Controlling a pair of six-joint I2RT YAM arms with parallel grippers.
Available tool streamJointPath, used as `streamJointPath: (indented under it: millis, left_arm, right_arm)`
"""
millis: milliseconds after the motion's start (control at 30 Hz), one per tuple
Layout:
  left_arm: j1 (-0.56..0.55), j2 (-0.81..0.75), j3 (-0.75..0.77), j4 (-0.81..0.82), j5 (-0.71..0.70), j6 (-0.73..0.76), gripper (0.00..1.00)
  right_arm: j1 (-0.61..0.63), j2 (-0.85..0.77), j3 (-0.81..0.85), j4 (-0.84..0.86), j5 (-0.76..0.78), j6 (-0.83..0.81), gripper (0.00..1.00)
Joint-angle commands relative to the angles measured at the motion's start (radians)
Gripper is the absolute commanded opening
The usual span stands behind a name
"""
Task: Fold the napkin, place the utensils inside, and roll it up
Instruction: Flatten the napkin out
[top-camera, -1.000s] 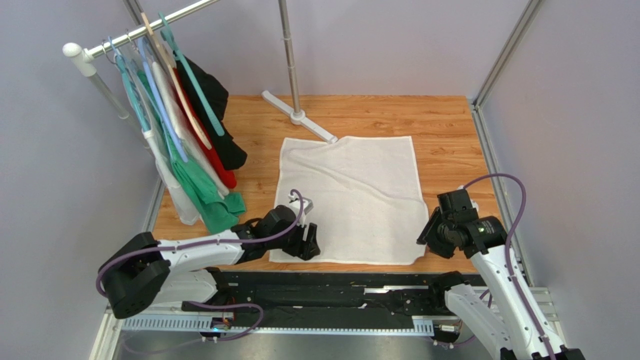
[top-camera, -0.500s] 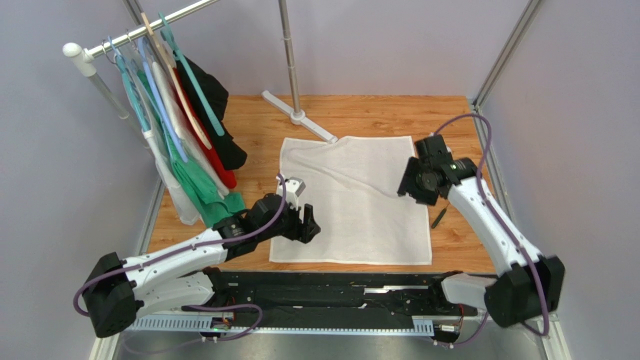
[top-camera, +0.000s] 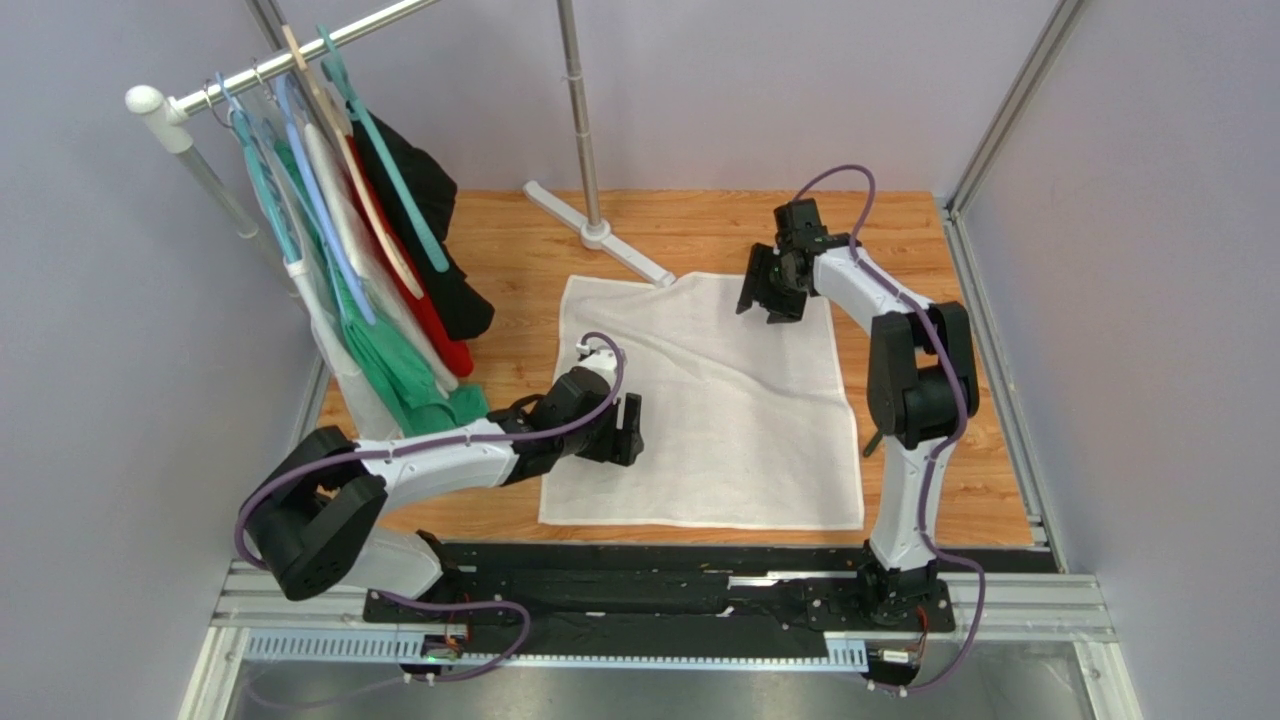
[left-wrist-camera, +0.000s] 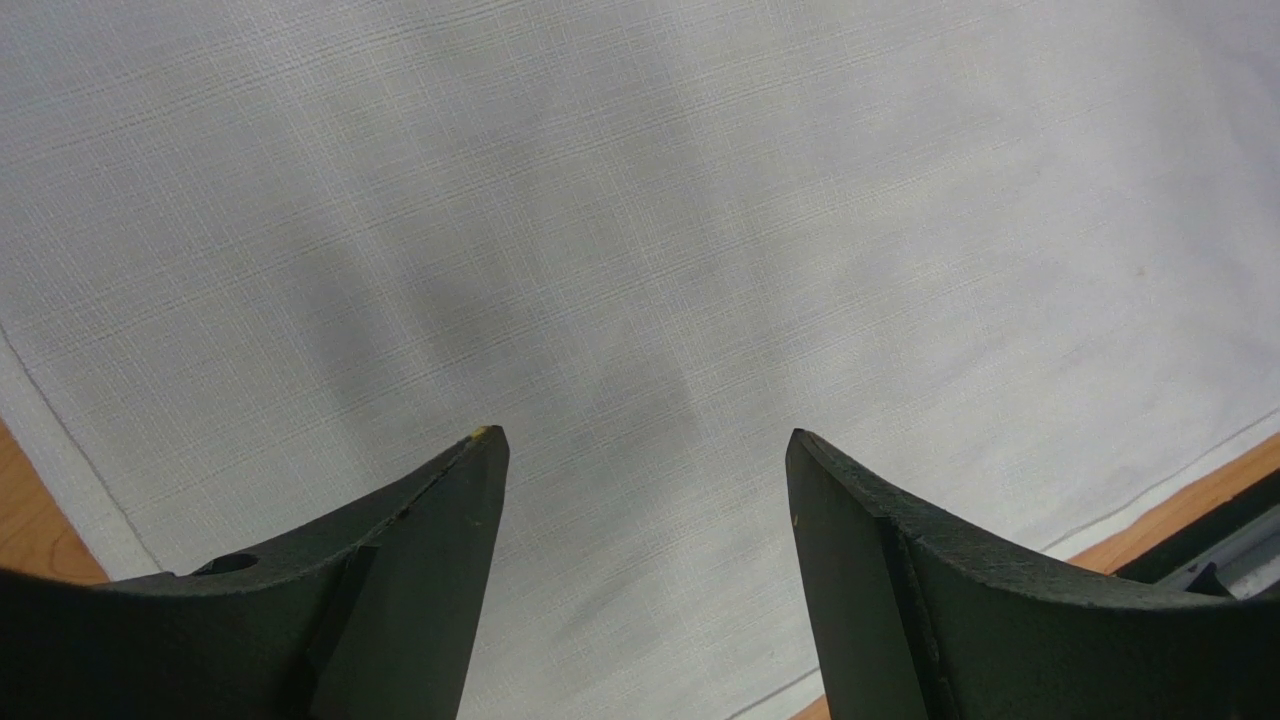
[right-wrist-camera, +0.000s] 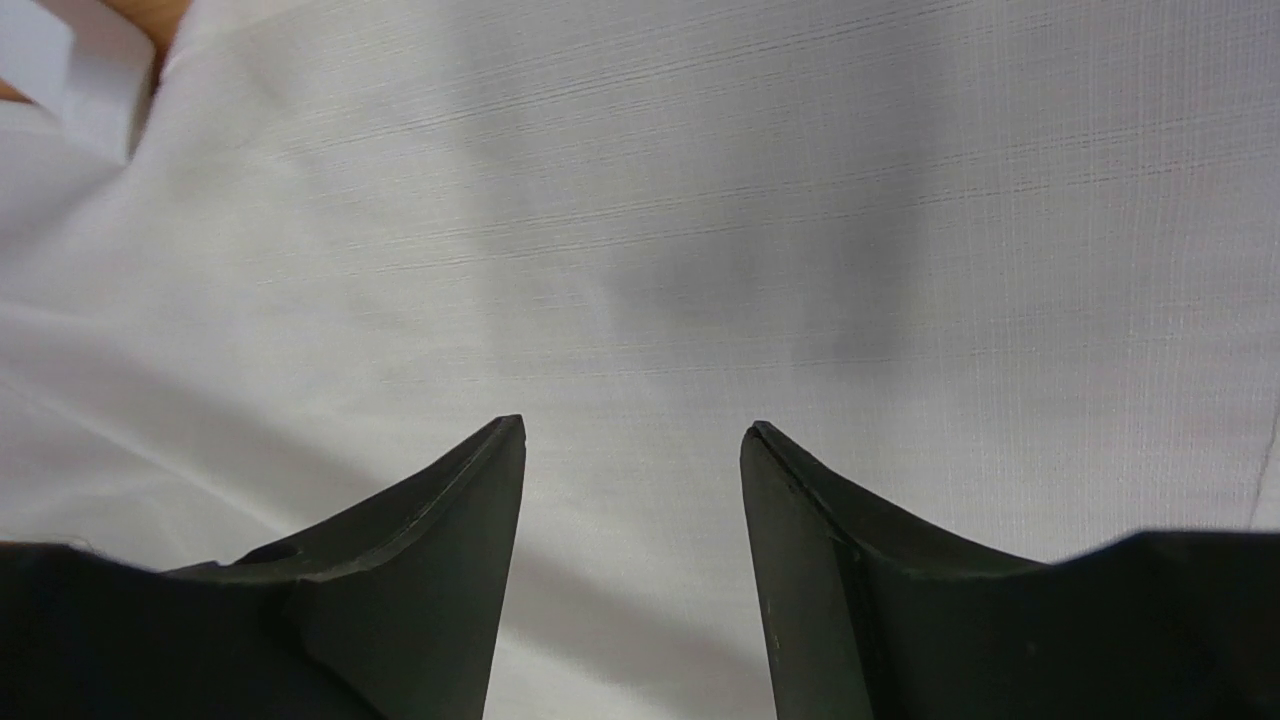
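Hanging clothes over left side of table, rack foot at far napkin edge, bare wood farther back

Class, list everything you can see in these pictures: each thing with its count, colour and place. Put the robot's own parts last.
napkin: one, white, spread flat mid-table
stick: one, dark, just right of the napkin
clothes: several, green, white, red and black, hanging far left
stand: one, grey pole with white foot, far edge
table: one, brown wood, under everything
left tool: one, black, open over the napkin's left part
right tool: one, black, open over the napkin near its far right corner
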Motion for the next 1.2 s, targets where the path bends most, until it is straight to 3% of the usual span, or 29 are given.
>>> streamJointPath:
  millis: [0,700,1167]
  left_arm:
    - [0.005,-0.024,-0.035,0.056,-0.003,-0.062,0.77]
    - [-0.04,-0.309,-0.262,-0.025,0.02,-0.163,0.76]
    - [-0.043,-0.315,-0.244,-0.051,-0.006,-0.143,0.77]
  right_arm:
    - [-0.047,0.052,0.038,0.062,-0.078,-0.023,0.58]
    - [-0.065,-0.063,-0.312,0.08,0.095,0.022,0.58]
    - [-0.079,0.074,-0.114,0.026,0.125,-0.02,0.58]
